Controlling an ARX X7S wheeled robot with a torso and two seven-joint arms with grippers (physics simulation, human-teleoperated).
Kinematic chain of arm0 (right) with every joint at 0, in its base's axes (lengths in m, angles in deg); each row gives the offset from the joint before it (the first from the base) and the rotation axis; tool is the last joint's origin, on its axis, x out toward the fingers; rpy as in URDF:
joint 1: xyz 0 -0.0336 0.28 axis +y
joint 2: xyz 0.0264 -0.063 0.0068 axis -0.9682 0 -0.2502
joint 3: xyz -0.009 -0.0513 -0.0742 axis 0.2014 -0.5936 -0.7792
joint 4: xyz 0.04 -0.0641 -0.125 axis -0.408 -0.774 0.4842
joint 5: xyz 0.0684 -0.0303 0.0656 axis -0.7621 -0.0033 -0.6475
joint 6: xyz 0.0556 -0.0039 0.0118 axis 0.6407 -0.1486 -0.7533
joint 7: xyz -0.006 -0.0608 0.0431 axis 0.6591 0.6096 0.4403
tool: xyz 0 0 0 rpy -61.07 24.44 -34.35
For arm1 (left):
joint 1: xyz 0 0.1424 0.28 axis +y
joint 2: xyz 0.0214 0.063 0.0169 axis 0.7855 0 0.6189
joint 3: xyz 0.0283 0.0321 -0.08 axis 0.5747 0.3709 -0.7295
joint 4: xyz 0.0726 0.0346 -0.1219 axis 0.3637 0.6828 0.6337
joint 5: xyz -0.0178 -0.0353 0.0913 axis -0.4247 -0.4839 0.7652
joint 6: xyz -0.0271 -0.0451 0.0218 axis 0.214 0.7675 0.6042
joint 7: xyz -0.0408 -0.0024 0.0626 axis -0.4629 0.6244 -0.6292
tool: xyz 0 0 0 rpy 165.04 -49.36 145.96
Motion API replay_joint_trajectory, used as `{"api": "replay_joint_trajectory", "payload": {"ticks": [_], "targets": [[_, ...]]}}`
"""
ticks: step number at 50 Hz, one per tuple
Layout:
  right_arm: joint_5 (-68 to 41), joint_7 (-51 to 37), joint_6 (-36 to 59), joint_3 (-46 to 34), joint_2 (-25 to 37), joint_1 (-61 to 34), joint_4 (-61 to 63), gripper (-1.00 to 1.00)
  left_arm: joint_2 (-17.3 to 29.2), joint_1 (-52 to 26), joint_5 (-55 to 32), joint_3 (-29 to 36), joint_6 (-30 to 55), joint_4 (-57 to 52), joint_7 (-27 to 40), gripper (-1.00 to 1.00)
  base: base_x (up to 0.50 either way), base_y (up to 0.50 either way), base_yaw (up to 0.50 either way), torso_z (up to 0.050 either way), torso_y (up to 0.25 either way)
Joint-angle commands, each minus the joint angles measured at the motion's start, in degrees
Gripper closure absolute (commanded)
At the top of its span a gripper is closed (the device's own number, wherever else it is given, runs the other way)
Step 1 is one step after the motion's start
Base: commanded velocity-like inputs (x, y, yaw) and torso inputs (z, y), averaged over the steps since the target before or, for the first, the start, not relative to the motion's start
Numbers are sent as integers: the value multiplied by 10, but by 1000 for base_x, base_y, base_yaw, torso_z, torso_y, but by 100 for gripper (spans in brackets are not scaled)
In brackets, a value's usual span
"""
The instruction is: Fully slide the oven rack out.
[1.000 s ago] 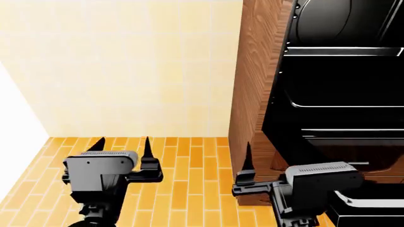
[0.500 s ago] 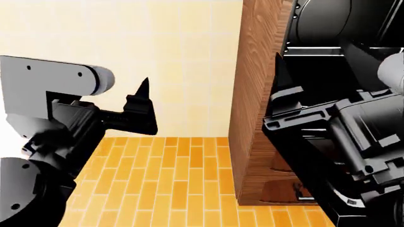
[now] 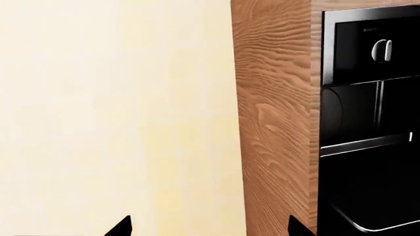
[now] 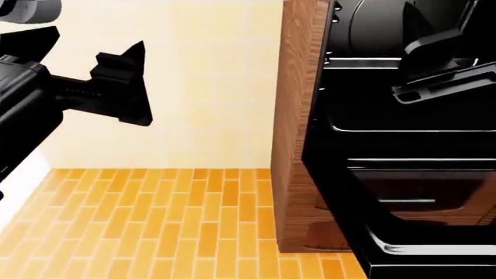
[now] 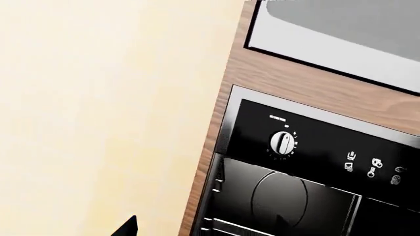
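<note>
- Left gripper [image 4: 128, 87] is raised at the left of the head view, in front of the cream tiled wall [image 4: 209, 87]; its two finger tips show well apart in the left wrist view, so it is wide open and holds nothing.
- Right gripper [image 4: 434, 64] is up at the oven [image 4: 403, 145] mouth, high on the right of the head view — its jaws are well parted, and I see nothing in them.
- Two dark fingertips [image 5: 128, 227] of it show, well apart, in the right wrist view.
- Rack [image 4: 410, 125] — a wide black shelf with a thin silvery rim — sits inside the oven cavity, below the right gripper and apart from it.
- Oven door [image 4: 419, 253] hangs open low down, its black frame reaching toward me over the orange brick floor [image 4: 155, 226].
- Wood cabinet [image 4: 294, 128] encloses the oven on its left side, standing between it and the wall.
- White knob [image 5: 283, 141] is on the black control panel above the cavity, with small icons farther along the panel.
</note>
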Motion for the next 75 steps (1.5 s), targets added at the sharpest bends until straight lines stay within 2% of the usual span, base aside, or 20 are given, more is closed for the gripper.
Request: {"api": "replay_joint_trajectory", "payload": {"ticks": [1,11,38,75], "targets": [[-30,-7,22,-24,9,-55,-52,-100,24,-38,-23,23,-5,21,13,-100,0,-422,0,0,0],[-10,4,31,-33,7,-45,-65,-100,18,-26,-3,12,-12,19,-5,-100,0,-444,0,0,0],[39,50,23,-25,9,12,-58,-100,-6,-43,28,46,-16,38,-26,-100,0,-500,0,0,0],[34,50,13,-34,13,14,-59,-100,4,-39,37,55,-37,34,-38,-100,0,-500,0,0,0]]}}
